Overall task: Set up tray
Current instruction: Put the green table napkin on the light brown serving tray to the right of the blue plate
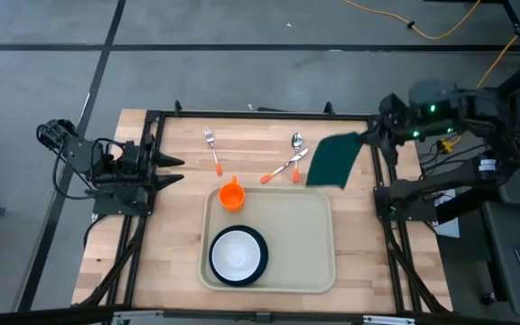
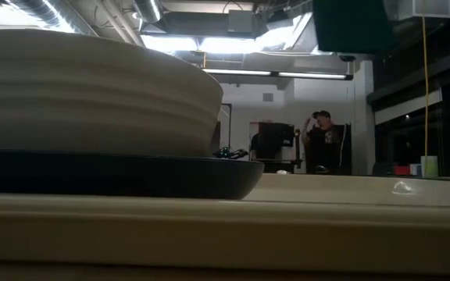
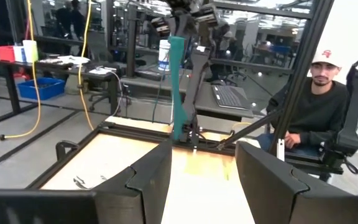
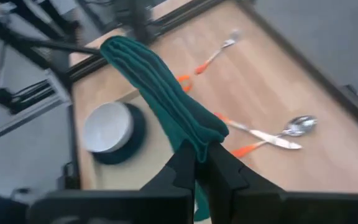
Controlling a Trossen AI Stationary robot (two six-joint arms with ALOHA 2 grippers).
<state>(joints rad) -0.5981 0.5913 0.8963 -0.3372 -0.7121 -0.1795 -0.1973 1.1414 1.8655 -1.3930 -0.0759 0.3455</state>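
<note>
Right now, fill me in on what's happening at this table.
The right hand is shut on a dark green cloth, holding it lifted above the table's right rear, beside the tray. The left hand waits open at the table's left edge, holding nothing. The beige tray already carries a white bowl on a dark blue plate and an orange cup. A fork, a spoon and another orange-handled utensil lie on the wood behind it.

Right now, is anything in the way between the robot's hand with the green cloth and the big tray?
Nothing visible blocks it. The right gripper holds the green cloth up beside the tray's far right corner; the knife and spoon lie off to one side.
</note>
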